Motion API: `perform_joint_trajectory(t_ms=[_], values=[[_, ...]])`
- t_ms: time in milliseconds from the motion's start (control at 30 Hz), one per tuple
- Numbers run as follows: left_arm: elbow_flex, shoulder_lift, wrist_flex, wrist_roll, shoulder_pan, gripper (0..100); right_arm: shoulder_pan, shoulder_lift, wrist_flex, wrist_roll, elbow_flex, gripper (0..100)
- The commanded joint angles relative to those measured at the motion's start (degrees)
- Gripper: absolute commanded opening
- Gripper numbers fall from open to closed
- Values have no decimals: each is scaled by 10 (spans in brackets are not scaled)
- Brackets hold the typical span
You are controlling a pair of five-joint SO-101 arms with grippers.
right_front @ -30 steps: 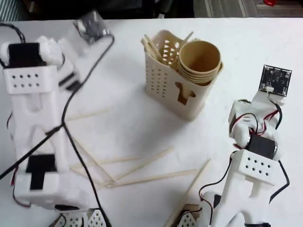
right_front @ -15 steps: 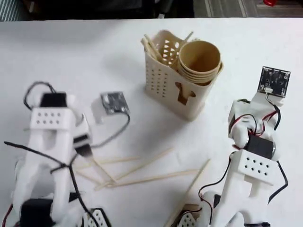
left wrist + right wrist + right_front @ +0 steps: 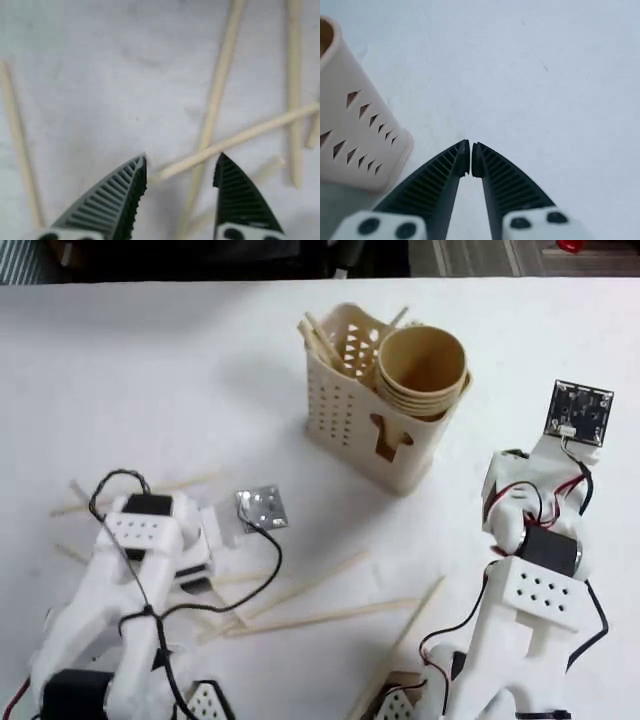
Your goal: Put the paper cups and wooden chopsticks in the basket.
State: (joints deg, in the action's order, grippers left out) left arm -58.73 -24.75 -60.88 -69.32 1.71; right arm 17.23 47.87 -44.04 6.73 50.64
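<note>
PICKING UP STICKS: Your left tool (image 3: 182, 161) hangs with its jaws parted above a scatter of wooden chopsticks (image 3: 320, 618) lying loose on the white tabletop (image 3: 150, 370), toward the near edge and well apart from the basket (image 3: 365, 430). In the left wrist view, one slanting chopstick (image 3: 235, 140) runs in between the two tips, where it crosses a second stick (image 3: 215, 100) (which of the two lies on top cannot be told).

The paper cups (image 3: 425, 365) are nested in a stack at one end of the basket, and a few upright chopsticks (image 3: 322, 338) stand beside them. That half of the job looks done. Your right tool (image 3: 470, 150) is closed on nothing and sits over bare tabletop near the basket's wall.

The step in hand appears to be gathering the loose sticks, and none is gripped yet. The next move calls for you to lower the left tool until its jaws straddle the slanting chopstick alone, then close on it. The closing point should probably be away from the crossing, so the neighbour is not dragged along. After that you lift clear of the pile and carry the stick across to the basket, tipping it on end to drop in beside the others. Several sticks would be left to fetch after this one.
</note>
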Motion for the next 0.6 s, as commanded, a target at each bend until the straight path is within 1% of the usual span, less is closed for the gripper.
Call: perform_joint_trajectory(t_ms=[0,167,300,367,467,567], values=[[54,80,1,-18,-9,177,-5,10,9,2,-4,28],[120,169,-36,-18,-11,165,-4,10,9,2,-4,28],[163,215,-68,-16,-11,161,-4,10,9,2,-4,28],[171,225,-72,-7,-15,118,-4,11,9,2,-4,28],[168,233,-73,19,-44,15,-4,11,9,2,-4,28],[156,226,-81,40,-65,20,-4,11,9,2,-4,28]])
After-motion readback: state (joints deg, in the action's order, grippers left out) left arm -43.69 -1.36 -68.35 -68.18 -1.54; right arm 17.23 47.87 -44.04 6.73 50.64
